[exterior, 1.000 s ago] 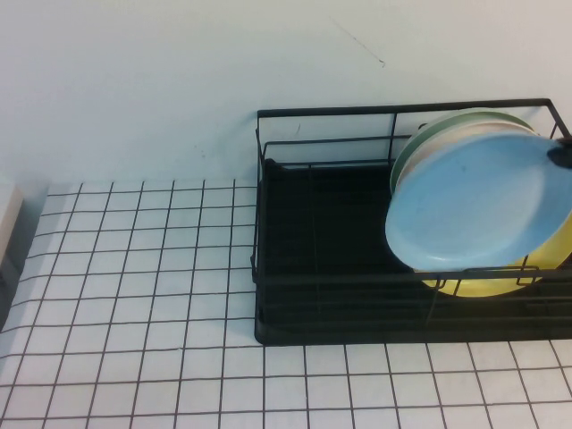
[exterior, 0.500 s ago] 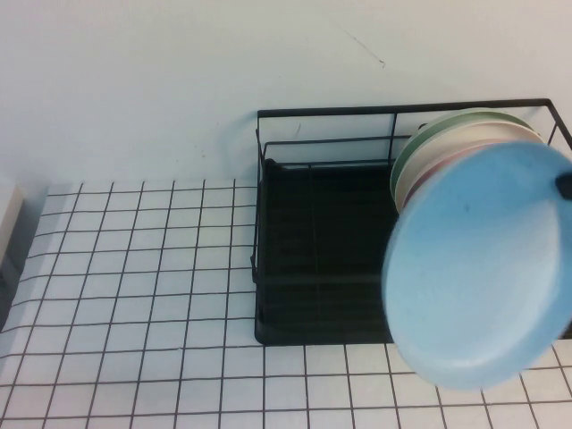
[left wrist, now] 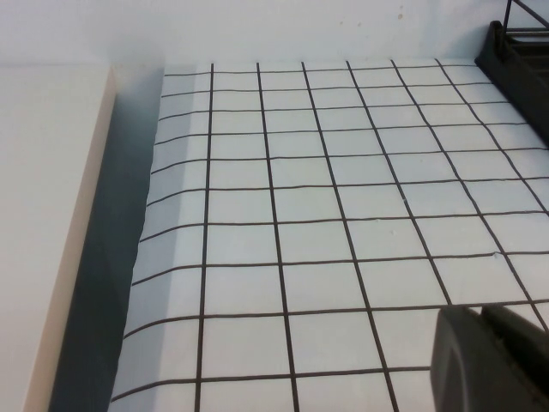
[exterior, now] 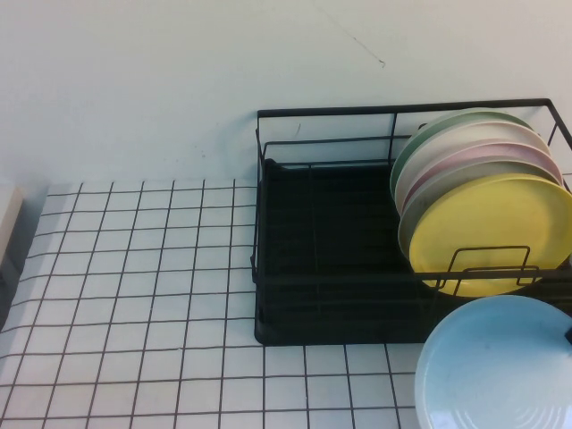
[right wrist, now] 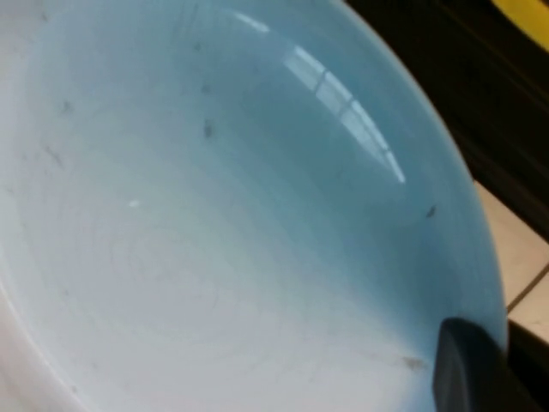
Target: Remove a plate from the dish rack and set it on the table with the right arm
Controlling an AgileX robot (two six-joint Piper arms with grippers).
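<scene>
The light blue plate (exterior: 496,366) is out of the dish rack (exterior: 268,268) and lies nearly flat, face up, in front of the rack's right end, over the gridded table (exterior: 134,268). I cannot tell whether it touches the table. My right gripper (exterior: 568,335) barely shows at the right edge, at the plate's rim. In the right wrist view the plate (right wrist: 214,215) fills the picture and the right gripper (right wrist: 489,343) is shut on its rim. My left gripper (left wrist: 476,318) is shut and empty, low over the table (left wrist: 300,189) at the left.
A yellow plate (exterior: 492,228) stands foremost in the rack, with a pink (exterior: 500,156), a white and a green plate behind it. The rack's left part holds nothing. A beige block (exterior: 7,214) lies at the table's left edge, also in the left wrist view (left wrist: 43,215).
The blue plate has come up out of the rack, swung forward and down, and turned from upright to nearly flat in front of the rack. The yellow plate now shows uncovered.
</scene>
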